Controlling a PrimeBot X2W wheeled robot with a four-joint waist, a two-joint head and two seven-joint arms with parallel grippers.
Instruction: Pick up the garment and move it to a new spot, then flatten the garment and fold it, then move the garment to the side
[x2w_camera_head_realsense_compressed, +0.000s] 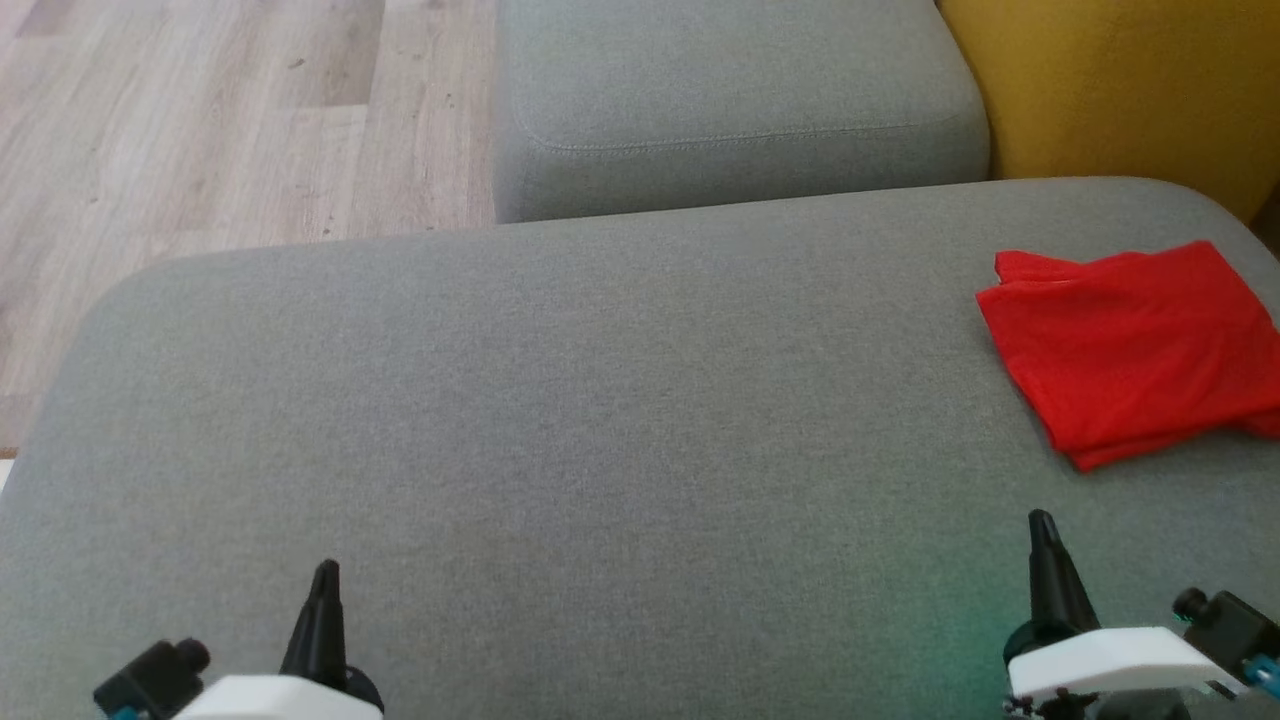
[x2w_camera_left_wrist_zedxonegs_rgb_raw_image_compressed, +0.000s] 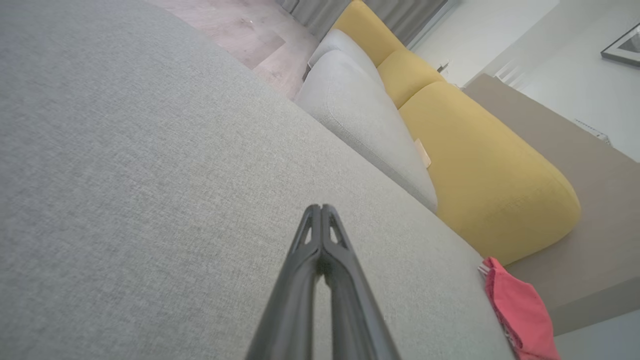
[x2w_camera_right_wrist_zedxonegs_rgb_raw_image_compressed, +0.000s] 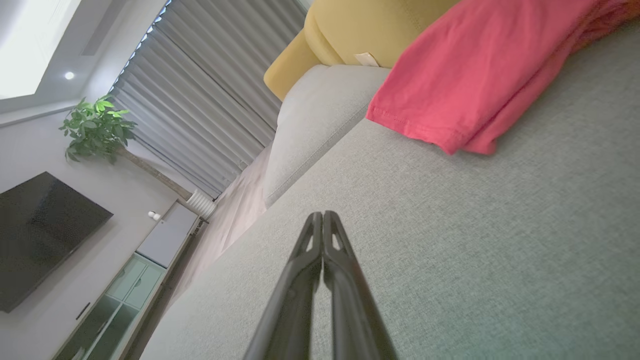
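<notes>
Folded red garment (x2w_camera_head_realsense_compressed: 1130, 350) lies ahead-right of the nearer right gripper (x2w_camera_head_realsense_compressed: 1042, 525), far from left gripper (x2w_camera_head_realsense_compressed: 325, 575); both sets of fingers (x2w_camera_right_wrist_zedxonegs_rgb_raw_image_compressed: 297, 300) pressed together, empty

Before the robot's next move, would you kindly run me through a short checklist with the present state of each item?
1. Fold done: the red cloth garment lies in a compact folded stack. Ok.
2. Moved aside: it sits at the right end of the grey fabric cushion. Ok.
3. The left gripper is shut, holds nothing and is well apart from the garment. Ok.
4. The right gripper is shut, holds nothing and is short of the garment's near edge. Ok.
5. Garment wholly on the cushion: its right edge runs past the head view's border. Cannot tell.
</notes>
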